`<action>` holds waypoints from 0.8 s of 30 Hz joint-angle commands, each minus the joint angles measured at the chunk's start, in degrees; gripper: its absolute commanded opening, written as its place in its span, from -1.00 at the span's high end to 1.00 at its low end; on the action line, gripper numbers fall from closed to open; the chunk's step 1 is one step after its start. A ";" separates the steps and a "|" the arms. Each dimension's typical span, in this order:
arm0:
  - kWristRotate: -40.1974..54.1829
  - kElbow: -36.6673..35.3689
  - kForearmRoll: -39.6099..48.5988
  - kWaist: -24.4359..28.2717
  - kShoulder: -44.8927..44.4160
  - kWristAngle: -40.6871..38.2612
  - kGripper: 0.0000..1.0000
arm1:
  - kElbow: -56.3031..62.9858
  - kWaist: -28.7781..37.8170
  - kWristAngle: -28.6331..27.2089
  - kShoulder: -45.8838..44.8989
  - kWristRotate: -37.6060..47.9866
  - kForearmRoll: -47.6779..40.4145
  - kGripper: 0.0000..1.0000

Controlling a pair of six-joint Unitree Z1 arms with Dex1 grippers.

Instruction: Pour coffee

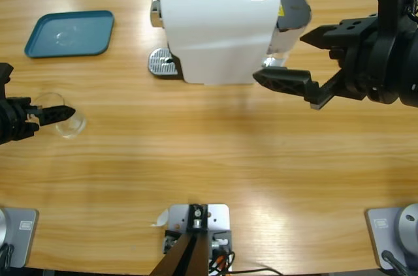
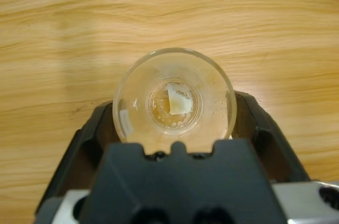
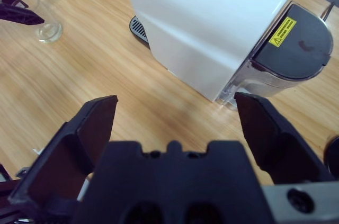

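A white coffee machine (image 1: 219, 34) with a black strip, a dark grey lid bearing a yellow warning label (image 3: 285, 31) and a silvery perforated drip grate (image 1: 160, 62) stands on the light, streaky wood-grain tabletop (image 1: 209, 158), near a teal tray (image 1: 70, 33), a clear glass (image 2: 175, 102) holding no coffee (image 2: 159, 110), and black tools (image 1: 297, 61).

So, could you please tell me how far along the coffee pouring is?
Done: the left tool is closed around the glass cup, which holds no coffee. In hand: carrying it. Left: any pouring; the right tool hangs open beside the white machine.
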 commanded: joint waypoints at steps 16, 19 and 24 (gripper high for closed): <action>25.95 -5.82 -4.03 5.21 -2.38 -10.28 1.00 | -6.72 0.60 -3.28 -1.68 -1.11 6.52 -1.00; 40.40 -5.82 -10.46 9.34 1.17 -20.09 1.00 | -6.66 0.53 -4.02 -2.22 -1.11 7.70 -1.00; 50.69 -9.16 -16.39 18.54 7.51 -38.27 1.00 | -6.05 -0.98 -4.47 -3.58 -1.11 9.21 -1.00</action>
